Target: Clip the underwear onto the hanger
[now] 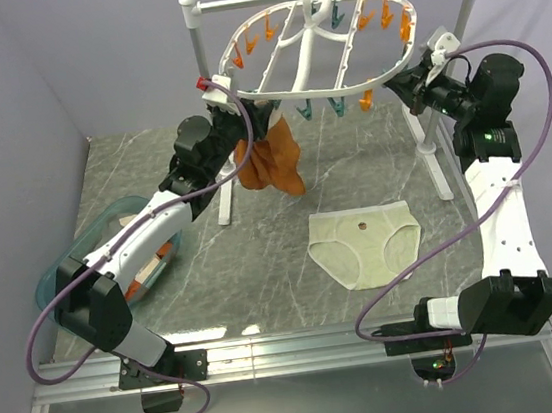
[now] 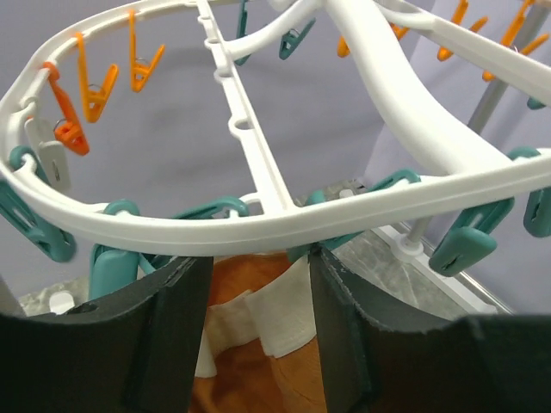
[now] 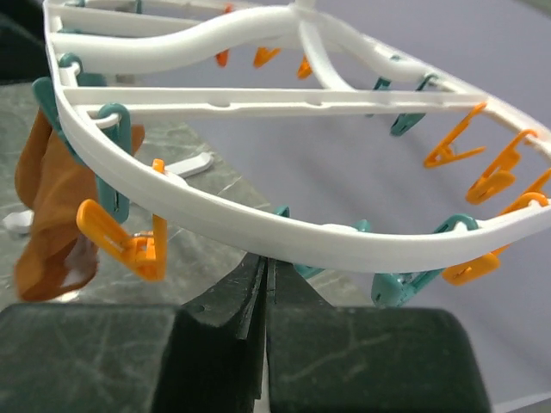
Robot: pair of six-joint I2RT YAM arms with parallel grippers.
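1. Top view: your underwear (image 1: 366, 246) lies flat on the table (image 1: 150, 162), well apart from the hanger (image 1: 310, 56) overhead.
2. Left wrist: your left gripper (image 2: 258, 284) is half open beneath the hanger rim, with an orange garment (image 2: 258, 379) showing between its fingers.
3. Right wrist: your right gripper (image 3: 263, 280) sits just under the rim, jaws pressed together.

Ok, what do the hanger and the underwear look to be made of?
The hanger looks like glossy moulded white plastic: smooth sheen, round holes moulded into a strut. The underwear looks like soft matte cream fabric, possibly cotton knit: it lies limp with hemmed edges.
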